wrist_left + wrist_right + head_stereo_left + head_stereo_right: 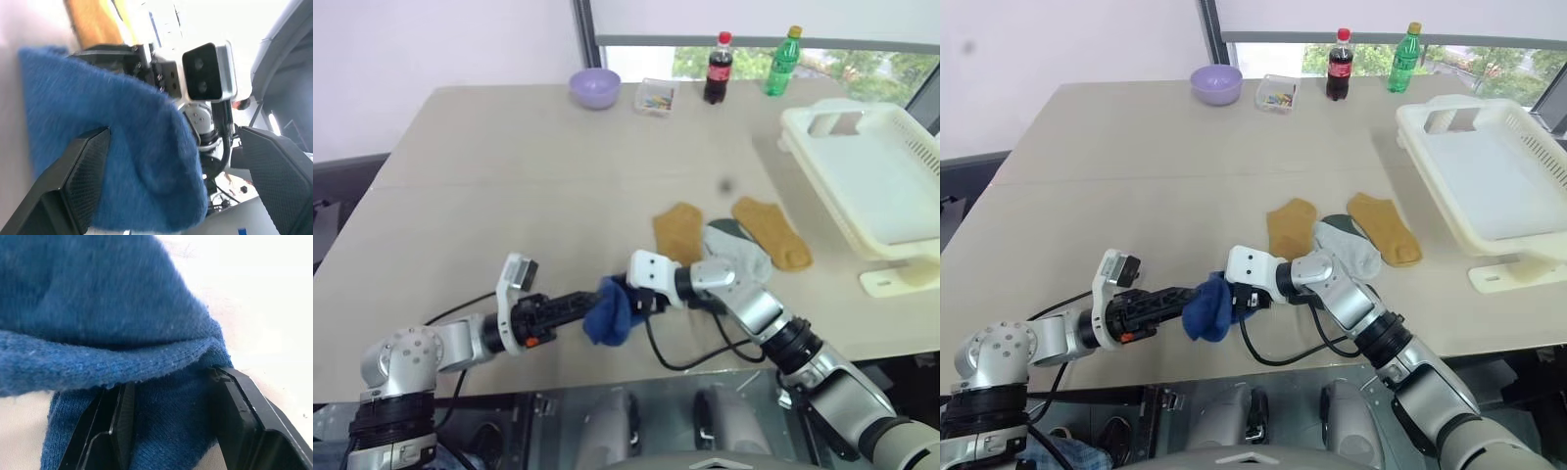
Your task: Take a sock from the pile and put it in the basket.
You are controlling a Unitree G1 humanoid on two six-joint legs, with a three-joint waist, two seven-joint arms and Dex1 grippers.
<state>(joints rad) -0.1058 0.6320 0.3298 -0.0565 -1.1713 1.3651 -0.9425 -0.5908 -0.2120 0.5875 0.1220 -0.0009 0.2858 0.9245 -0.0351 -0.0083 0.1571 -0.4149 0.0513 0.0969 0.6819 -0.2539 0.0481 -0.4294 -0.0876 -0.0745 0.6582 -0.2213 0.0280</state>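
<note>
Two grippers meeting above the near edge of the table (509,176), with a blue sock (610,311) bunched between them. Right gripper (168,431) clamped on the sock, cloth filling the gap between its black fingers (244,421); fingertips buried in the fabric. Left gripper (171,166) spread wide, one finger (78,181) on each side of the sock, cloth between them but not pinched; hard to tell whether that finger touches the wool. Sock hanging clear of the tabletop, lower end drooping.

Behind the right wrist, remains of the pile: two mustard socks (677,231) (771,231) lying flat, with a grey sock (1349,249) between them, partly covered by the arm, and a dark scrap at its far edge, too hidden to name. Well apart, on the right, cream basket (911,147) cut off by the frame. Along the far edge, lilac bowl (595,86), small clear box (656,96), cola bottle (719,67) and green bottle (782,61).
</note>
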